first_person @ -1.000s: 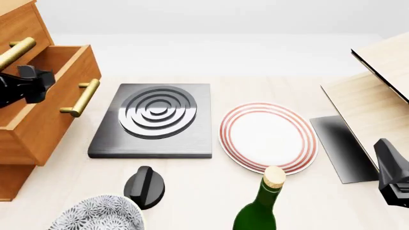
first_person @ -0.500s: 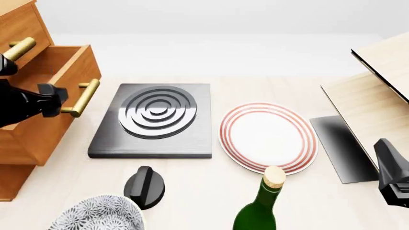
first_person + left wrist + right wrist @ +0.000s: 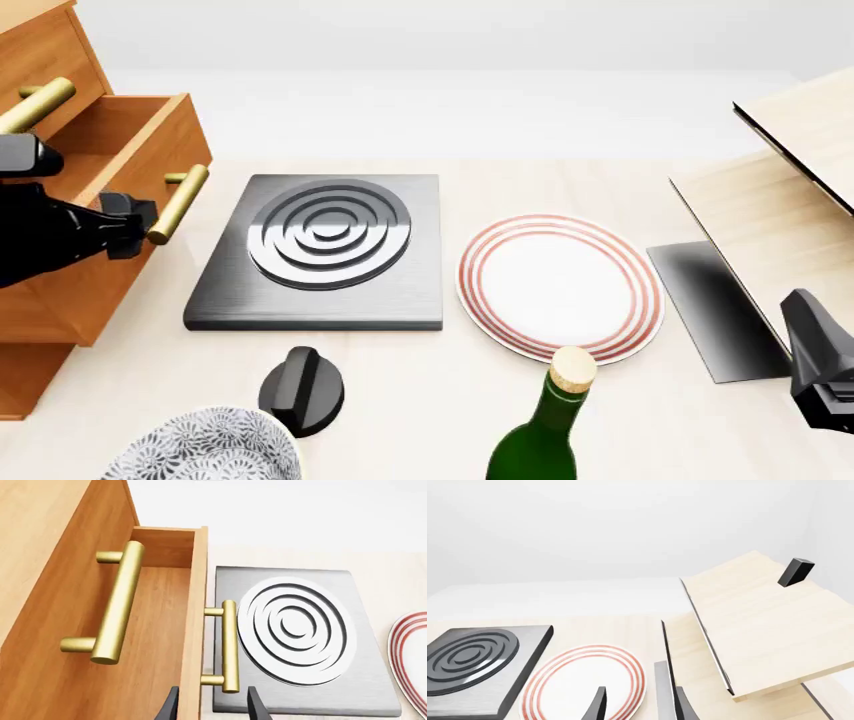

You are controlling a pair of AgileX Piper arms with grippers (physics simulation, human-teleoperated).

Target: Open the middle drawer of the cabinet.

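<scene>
The cabinet (image 3: 47, 300) stands at the far left of the front view. Its middle drawer (image 3: 140, 150) is pulled out, plain wood showing inside, and its brass handle (image 3: 178, 203) faces the hob. My left gripper (image 3: 127, 222) hovers at that handle's near end. In the left wrist view it (image 3: 212, 711) is open, its fingers (image 3: 169, 707) straddling the drawer's front panel (image 3: 194, 630) just short of the handle (image 3: 229, 647). The upper drawer's handle (image 3: 119, 602) lies beside it. My right gripper (image 3: 817, 370) rests at the lower right, open (image 3: 639, 707) and holding nothing.
A black hob (image 3: 320, 250) lies right of the drawer, then a red-rimmed plate (image 3: 561, 285). A black knob (image 3: 304, 390), a patterned bowl (image 3: 200, 450) and a green bottle (image 3: 547, 435) stand near the front. Pale shelf boards (image 3: 787, 190) and a dark mat (image 3: 714, 305) fill the right.
My left gripper has moved from over the drawer's inside outward and down, past the front panel to the handle's near end. The drawer and the right arm have not moved.
</scene>
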